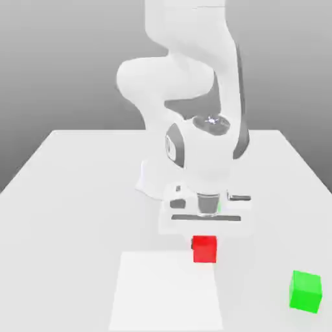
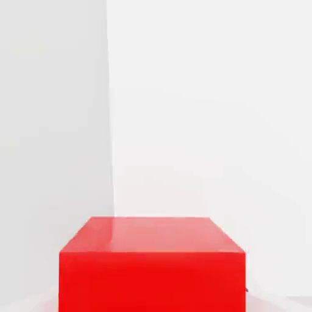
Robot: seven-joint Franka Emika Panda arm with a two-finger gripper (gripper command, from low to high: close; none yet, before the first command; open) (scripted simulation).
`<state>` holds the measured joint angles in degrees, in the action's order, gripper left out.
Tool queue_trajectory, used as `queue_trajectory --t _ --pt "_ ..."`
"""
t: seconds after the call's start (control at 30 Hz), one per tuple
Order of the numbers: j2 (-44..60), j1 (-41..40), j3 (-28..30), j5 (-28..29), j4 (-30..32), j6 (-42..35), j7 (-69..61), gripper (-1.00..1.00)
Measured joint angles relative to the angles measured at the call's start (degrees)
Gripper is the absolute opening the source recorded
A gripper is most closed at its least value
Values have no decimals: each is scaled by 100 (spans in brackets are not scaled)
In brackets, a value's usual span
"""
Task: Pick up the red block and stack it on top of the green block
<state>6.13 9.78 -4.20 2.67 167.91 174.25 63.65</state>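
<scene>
In the exterior view, we hold the red block (image 1: 204,249) in our gripper. The green block (image 1: 305,291) sits well apart, near right. In the hand view, the red block (image 2: 152,265) looks rigid and light; we grip its flat opposite sides, nothing obstructing.

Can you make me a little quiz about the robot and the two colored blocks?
1. True or false: the red block sits on top of the green block.
2. Which block is right under the robot's hand? A red, B green.
3. Fill in: the green block lies toward the exterior view's ____ of the red one.

Key: 1 false, they are apart; 2 A; 3 right.
</scene>
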Motion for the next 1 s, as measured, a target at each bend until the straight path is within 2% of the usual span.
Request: queue_trajectory --t 0.17,0.33,0.57,0.83,0.97,1.0 --pt "-718 22 -118 -413 90 -624 -291 -100" --pt "-1291 29 -143 -405 111 -1189 -178 -100" --pt "-672 271 -469 280 -1231 -1894 1440 -100" --pt "285 868 -834 182 -2879 -2632 2806 -100" --pt "1050 1067 -696 436 -3092 -2102 3144 -100" --pt "1217 1109 -643 509 -3107 -1952 3201 100"
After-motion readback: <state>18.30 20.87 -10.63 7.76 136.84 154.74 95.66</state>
